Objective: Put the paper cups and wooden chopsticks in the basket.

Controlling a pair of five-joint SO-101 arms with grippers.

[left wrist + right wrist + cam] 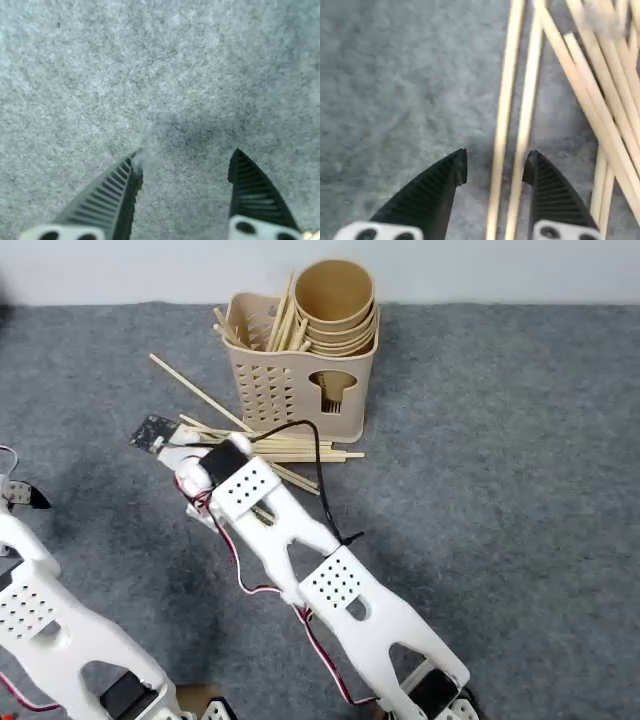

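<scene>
A beige slotted basket (300, 390) stands at the back of the grey carpet. Stacked paper cups (335, 300) sit in one compartment and several wooden chopsticks (280, 325) stand in the other. More loose chopsticks (290, 448) lie on the carpet in front of the basket. My right gripper (165, 445) is low over their ends. In the right wrist view it is open (495, 167), with two chopsticks (502, 125) running between its fingers and a bundle (605, 100) beside them. My left gripper (185, 165) is open over bare carpet, far left in the high view (25, 495).
One long chopstick (195, 390) lies slanted to the left of the basket. A black cable (318, 455) from the right arm arcs over the loose pile. Open carpet spreads to the right of the basket (500, 490).
</scene>
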